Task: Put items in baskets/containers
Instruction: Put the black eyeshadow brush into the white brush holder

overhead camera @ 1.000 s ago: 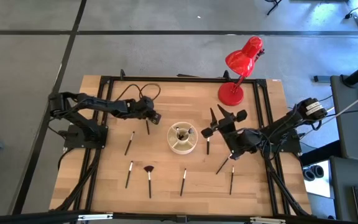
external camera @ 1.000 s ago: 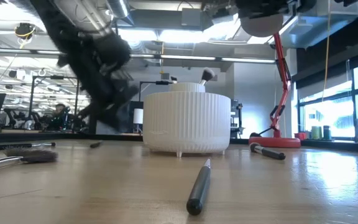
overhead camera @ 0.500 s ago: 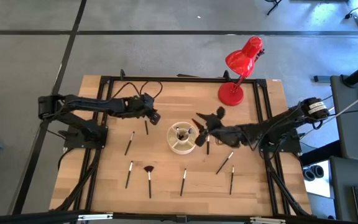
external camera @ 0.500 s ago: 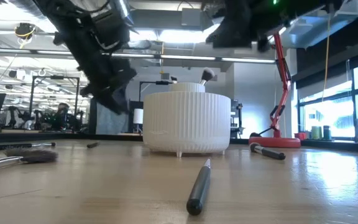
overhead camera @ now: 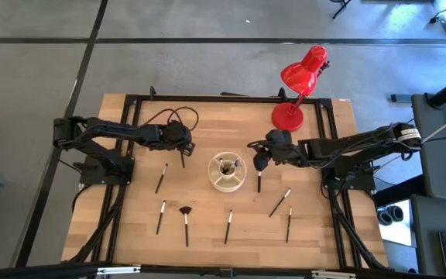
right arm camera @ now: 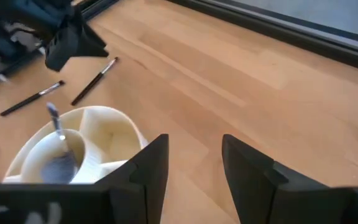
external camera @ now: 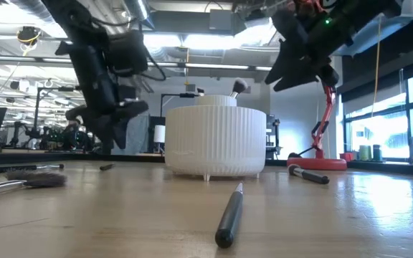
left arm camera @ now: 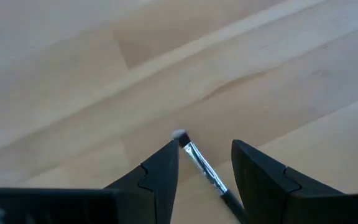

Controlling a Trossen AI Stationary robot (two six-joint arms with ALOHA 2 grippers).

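My left hand (left arm camera: 204, 168), fingers apart, straddles a brush (left arm camera: 202, 168) left of centre; next I should clamp it. My right hand (right arm camera: 194, 165) waits apart beside the cup (overhead camera: 228, 171).

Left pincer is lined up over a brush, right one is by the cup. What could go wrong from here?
The left pincer is open astride a thin brush lying flat on the table; its fingertips may scrape the wood or flick the brush away. The open right pincer hangs close to the cup and could nudge it.
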